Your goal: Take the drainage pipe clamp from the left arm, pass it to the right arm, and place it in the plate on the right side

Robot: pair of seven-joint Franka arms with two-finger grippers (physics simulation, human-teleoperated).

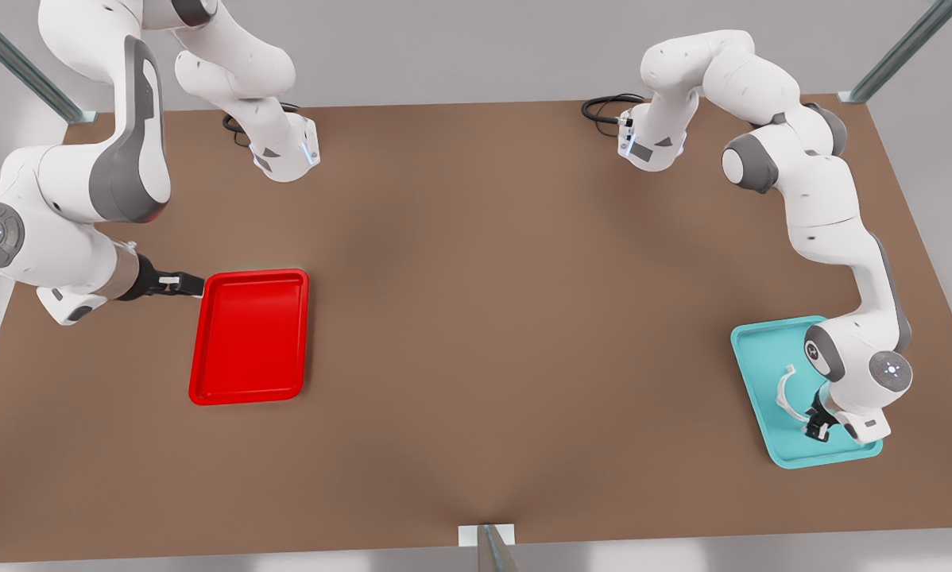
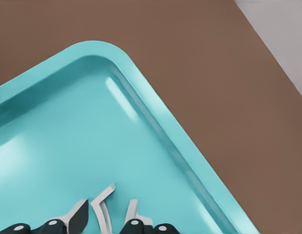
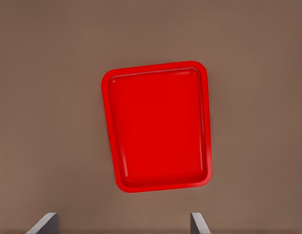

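Teal tray [image 1: 762,373]: holds drainage pipe clamp [image 1: 784,395].
Plate [image 1: 249,338]: bare.
Left tool [image 1: 816,425]: fingers straddle clamp, not closed.
Right tool [image 1: 180,283]: spread wide, at plate's 11 o'clock.

The left tool [image 1: 816,429] hangs low near the table's front-right corner, fingers parted; the right tool [image 1: 192,283], fingers spread, waits near the left edge.

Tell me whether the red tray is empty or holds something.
Empty: the red tray shows only bare floor inside its rim. The white clamp is on the teal tray.
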